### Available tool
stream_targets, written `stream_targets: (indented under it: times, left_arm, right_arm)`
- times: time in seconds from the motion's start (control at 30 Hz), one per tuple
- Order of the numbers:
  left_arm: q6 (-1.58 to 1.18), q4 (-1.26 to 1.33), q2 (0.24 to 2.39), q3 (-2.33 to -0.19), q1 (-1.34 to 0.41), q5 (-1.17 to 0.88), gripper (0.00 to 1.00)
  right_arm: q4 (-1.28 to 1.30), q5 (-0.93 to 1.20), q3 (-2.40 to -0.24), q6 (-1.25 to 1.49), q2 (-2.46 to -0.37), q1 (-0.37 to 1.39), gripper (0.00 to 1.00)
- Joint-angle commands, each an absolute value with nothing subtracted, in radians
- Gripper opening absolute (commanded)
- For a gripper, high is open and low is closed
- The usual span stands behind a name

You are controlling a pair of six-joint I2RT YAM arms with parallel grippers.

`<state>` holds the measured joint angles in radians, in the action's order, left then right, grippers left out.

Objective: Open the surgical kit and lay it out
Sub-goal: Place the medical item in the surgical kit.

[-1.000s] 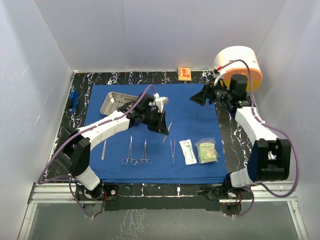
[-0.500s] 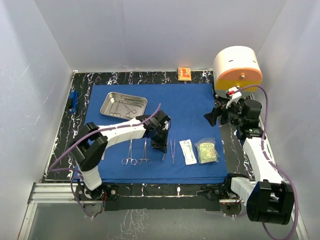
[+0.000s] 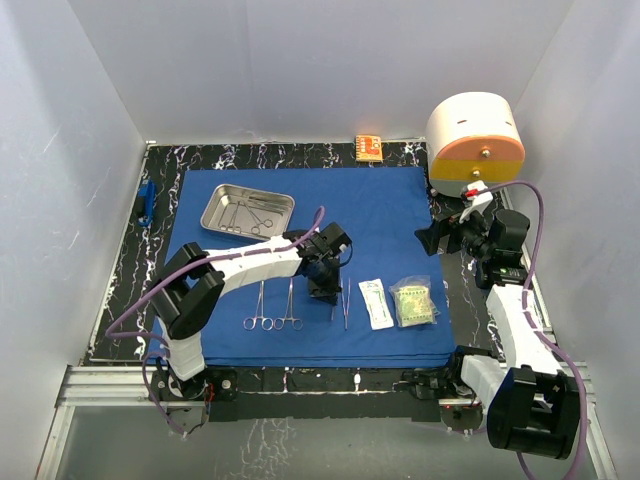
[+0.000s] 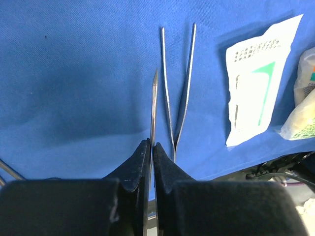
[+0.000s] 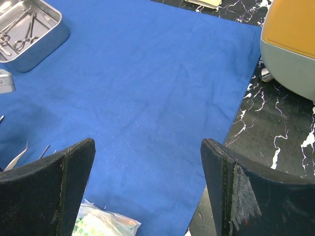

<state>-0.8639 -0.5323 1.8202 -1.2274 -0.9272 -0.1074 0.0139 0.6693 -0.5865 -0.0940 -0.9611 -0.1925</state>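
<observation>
The blue drape [image 3: 385, 205] of the surgical kit lies spread flat on the table. On its far left stands the steel tray [image 3: 208, 213], with instruments still inside. Two ring-handled forceps [image 3: 260, 306], tweezers [image 3: 345, 303], a white packet [image 3: 376, 303] and a clear packet [image 3: 414, 302] lie along the front. My left gripper [image 3: 326, 288] is shut on a slim pointed metal instrument [image 4: 153, 98], held low over the drape just left of the tweezers [image 4: 177, 88]. Open and holding nothing, my right gripper [image 3: 432, 236] hangs over the drape's right edge [image 5: 231, 123].
A big cream-and-orange cylinder [image 3: 476, 135] stands at the back right, close to my right arm. A small orange box [image 3: 369, 148] sits at the back edge. Another slim instrument [image 3: 208, 300] lies at the drape's front left. A small blue object [image 3: 147, 200] rests by the left wall.
My left gripper carried the slim instrument from mid-drape forward and down, beside the tweezers. My right arm drew back to the drape's right edge and its jaws opened wider.
</observation>
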Motion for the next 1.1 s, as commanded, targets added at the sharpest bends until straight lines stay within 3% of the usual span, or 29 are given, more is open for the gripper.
stream_targets:
  times: [0.0,1.07]
  left_arm:
    - [-0.922,-0.578,1.828,-1.264,-0.936,-0.086,0.00]
    - [-0.993,-0.545,1.858,-1.223,-0.976,-0.088,0.02]
  right_arm:
    - [-0.069,0.679,-0.579,-0.090,-0.944,-0.201,0.88]
    - [-0.078,0.705,-0.545,-0.094,-0.917,-0.213,0.90]
